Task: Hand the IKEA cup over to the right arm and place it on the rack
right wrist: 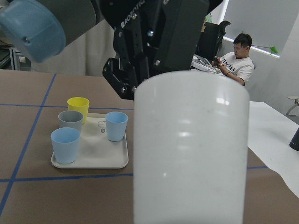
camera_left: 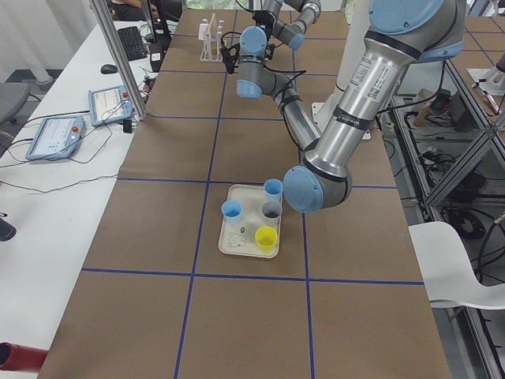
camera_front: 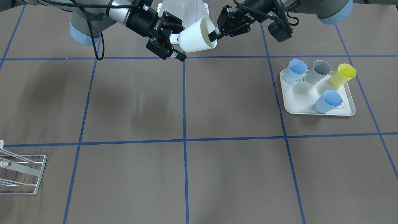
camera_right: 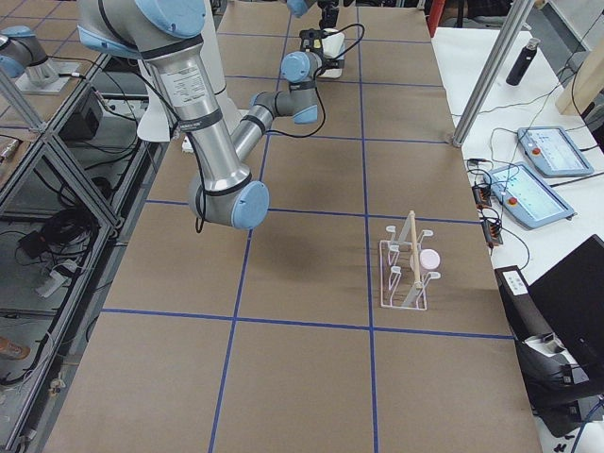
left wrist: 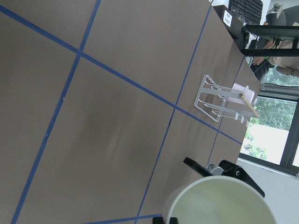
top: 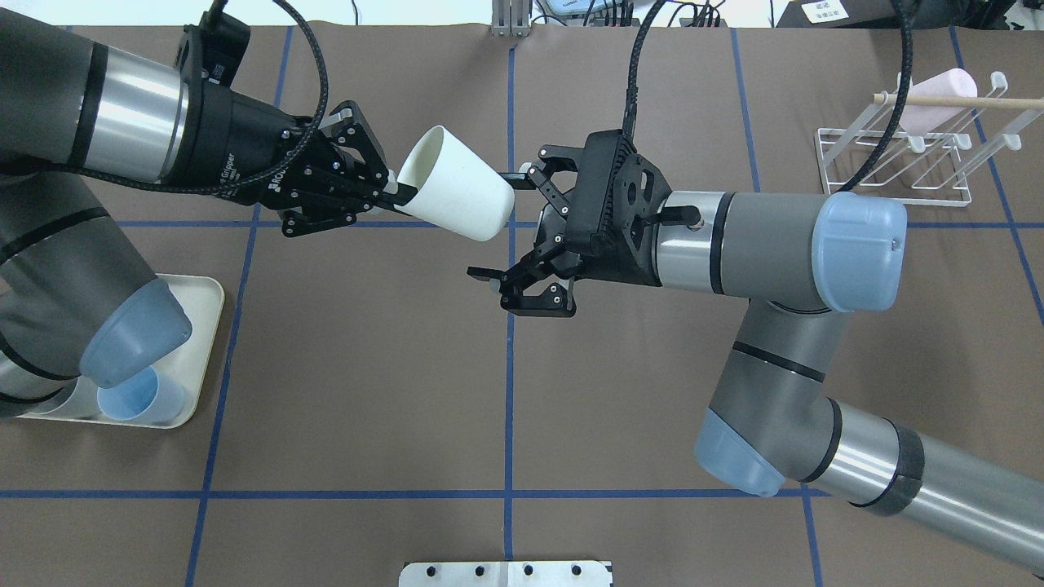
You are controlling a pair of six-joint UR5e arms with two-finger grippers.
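Hand-over step. My left gripper pinched the white cup by its rim, aloft over mid-table. The right gripper stood wide open and empty at the cup's 3 o'clock, straddling its base. Next, I judged: close right, release left, then carry to the rack, well apart, also toward 3 o'clock.

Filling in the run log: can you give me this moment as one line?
stage: handover | left gripper: shut on white cup rim, mid-air | right gripper: open around cup base | rack: holds pink cup
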